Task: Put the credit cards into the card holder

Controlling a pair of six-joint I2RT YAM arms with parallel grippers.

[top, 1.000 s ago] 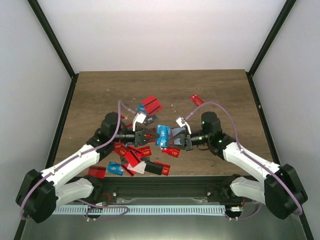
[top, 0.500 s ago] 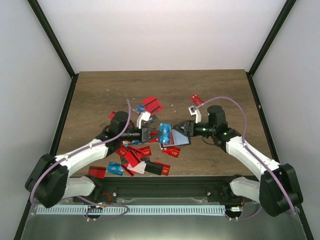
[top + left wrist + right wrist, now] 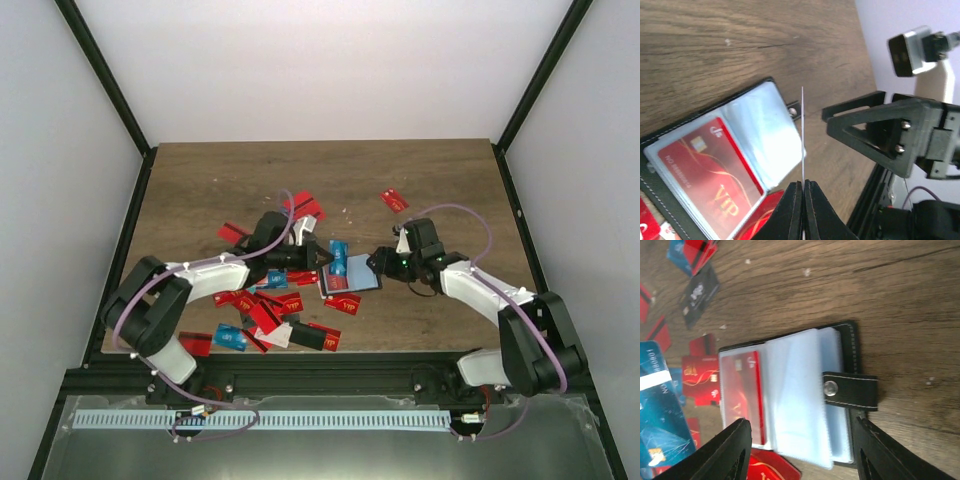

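Starting at the near edge of the desk (image 3: 200,180): a loose heap of credit cards (image 3: 268,312), mostly red, crowds the near-left part. Just beyond, mid-desk, the card holder (image 3: 352,278) lies open and flat, with a sleeved red card (image 3: 705,180) inside. Left gripper (image 3: 802,197) jaws are pinched tight on a blue card (image 3: 338,250), held edge-on over the holder. Right gripper (image 3: 378,262) jaws are spread wide astride the holder, gripping nothing. A lone red card (image 3: 394,200) lies far right. Wide wood shows toward the far edge and corners.

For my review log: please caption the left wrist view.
Left gripper pinches a credit card edge-on by the open card holder, one red card already sleeved.
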